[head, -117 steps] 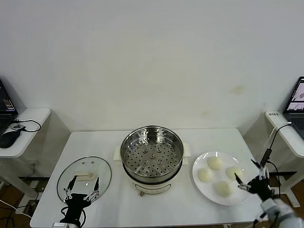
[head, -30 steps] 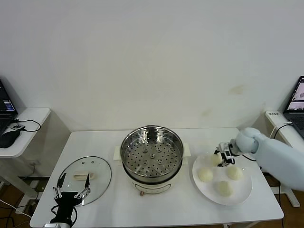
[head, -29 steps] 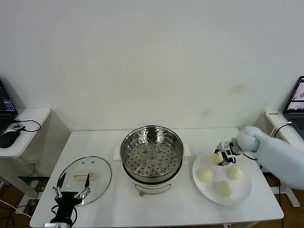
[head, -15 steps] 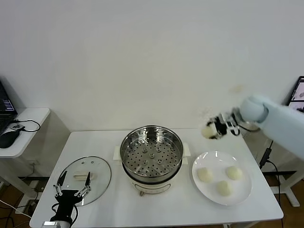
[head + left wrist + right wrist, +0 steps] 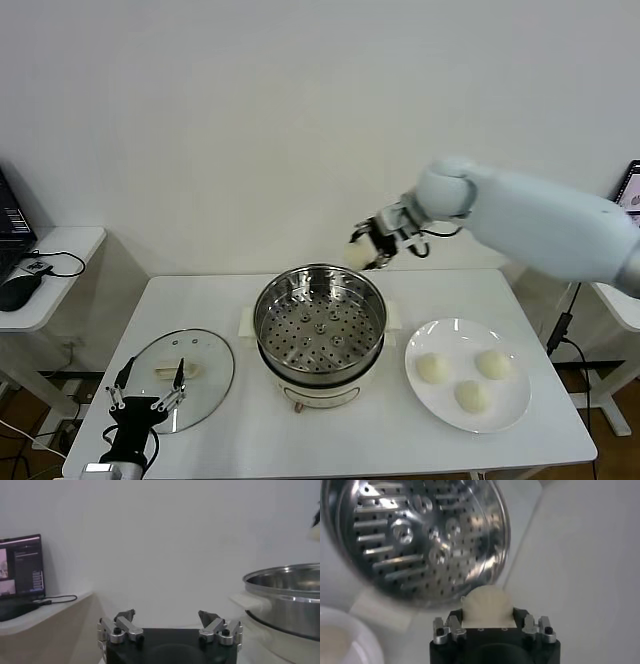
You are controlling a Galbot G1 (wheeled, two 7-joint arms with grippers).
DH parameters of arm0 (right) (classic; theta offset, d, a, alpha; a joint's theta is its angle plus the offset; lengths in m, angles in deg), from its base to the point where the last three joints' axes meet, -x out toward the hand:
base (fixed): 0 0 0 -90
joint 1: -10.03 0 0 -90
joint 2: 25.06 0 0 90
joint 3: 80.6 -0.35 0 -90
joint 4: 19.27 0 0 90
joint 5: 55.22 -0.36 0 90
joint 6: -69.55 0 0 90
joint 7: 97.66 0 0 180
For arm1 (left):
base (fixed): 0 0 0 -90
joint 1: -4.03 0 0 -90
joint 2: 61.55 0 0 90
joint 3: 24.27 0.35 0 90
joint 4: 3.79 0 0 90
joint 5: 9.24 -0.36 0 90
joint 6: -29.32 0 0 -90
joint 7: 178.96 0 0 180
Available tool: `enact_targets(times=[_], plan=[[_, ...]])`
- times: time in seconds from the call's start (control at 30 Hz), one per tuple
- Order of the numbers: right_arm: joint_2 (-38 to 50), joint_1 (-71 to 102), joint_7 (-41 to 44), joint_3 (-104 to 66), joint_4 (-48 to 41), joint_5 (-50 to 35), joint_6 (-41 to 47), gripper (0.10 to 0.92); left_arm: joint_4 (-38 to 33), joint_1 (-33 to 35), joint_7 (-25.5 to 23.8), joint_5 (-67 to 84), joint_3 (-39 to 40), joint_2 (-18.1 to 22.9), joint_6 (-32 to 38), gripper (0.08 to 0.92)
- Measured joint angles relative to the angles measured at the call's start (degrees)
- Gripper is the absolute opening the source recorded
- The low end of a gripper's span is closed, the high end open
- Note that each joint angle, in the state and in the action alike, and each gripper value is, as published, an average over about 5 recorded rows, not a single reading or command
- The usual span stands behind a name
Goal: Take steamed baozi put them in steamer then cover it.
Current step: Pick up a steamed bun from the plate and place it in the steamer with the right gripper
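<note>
**One bun in the air above the steamer's back rim**

The right end effector (image 5: 372, 248) is up high, out over the far edge of the steamer (image 5: 320, 330), and it pinches a steamed baozi (image 5: 357, 255) between its fingers. The right wrist view confirms the grip: that cream-white bun (image 5: 487, 605) sits snug between the two jaws, with the perforated tray (image 5: 415, 535) of the pot shining below and beyond it. The bun hangs clear of the metal, not touching the rim.

Look into the pot from the head view and the tray shows only its holes and several small raised knobs.

Over on the robot's right, the white plate (image 5: 505, 405) carries three more buns, one toward the steamer side (image 5: 432, 368), one toward the far right (image 5: 491, 364) and one nearest the robot (image 5: 470, 396), all apart from each other.

On the other side, the cover (image 5: 180, 375) lies flat on the counter (image 5: 330, 440), handle up, just beside the steamer's cream base. The left end effector (image 5: 145, 398) hovers well above the near edge of that lid, fingers spread wide, gripping nothing. Its own wrist view shows the two fingertips (image 5: 126, 615) standing well apart, the steamer wall off to one side.
</note>
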Motion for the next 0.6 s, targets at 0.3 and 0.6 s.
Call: enact_targets(times=[0.3,0.6], plan=[[-6.4,2.1,-0.9,2.7,-3.0,8.3,-7.1,0.626,-0.4,-0.3,-0.1,0.1,-0.6,0.4,0.0,0.823],[-10.0,5.1,-2.4,3.0,-6.9,16.8,-13.9,0.625,-0.2,-0.6,-0.2,0.1,-0.5,0.6,0.0,0.823]])
